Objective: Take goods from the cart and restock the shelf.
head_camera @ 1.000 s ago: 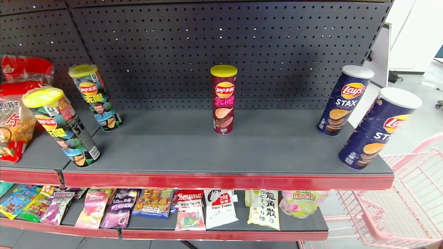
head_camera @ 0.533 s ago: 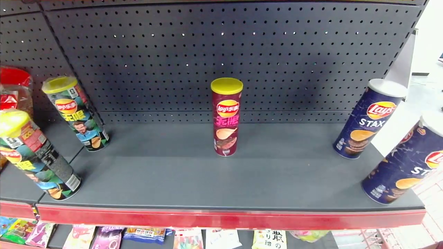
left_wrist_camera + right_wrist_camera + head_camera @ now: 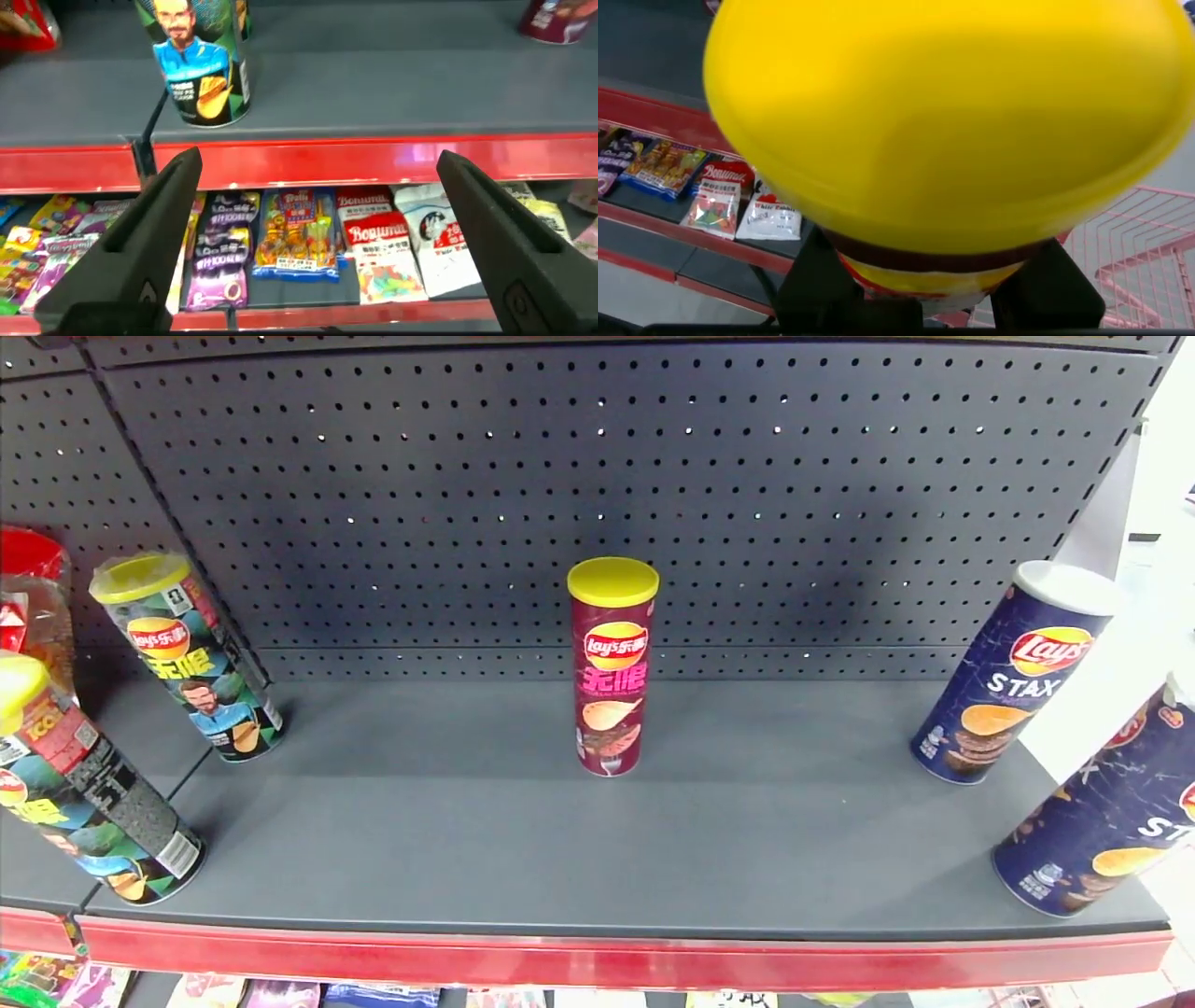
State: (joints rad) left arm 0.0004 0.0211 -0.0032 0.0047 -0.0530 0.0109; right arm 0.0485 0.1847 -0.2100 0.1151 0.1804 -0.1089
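Head view: camera closer to dark grey shelf (image 3: 448, 840) than one second ago, so robot nears placement. Right gripper (image 3: 929, 285) clamped on yellow-lidded maroon chip can (image 3: 943, 112), held before shelf front; left gripper (image 3: 318, 163) spread wide, empty.

The left end effector (image 3: 318, 157), fingers spread wide, faces snack packets (image 3: 290, 233) below a green chip can (image 3: 201, 65)

Dark grey shelf (image 3: 597, 859), red front lip, pegboard behind. Maroon can (image 3: 611, 672), yellow lid, stands upright mid-shelf, toward the back. Left end: rear green can (image 3: 187, 658), front green can (image 3: 84, 803) by the lip. Right end: rear navy can (image 3: 1013, 677), front navy can (image 3: 1102, 821). Red bag (image 3: 28, 588) far left.
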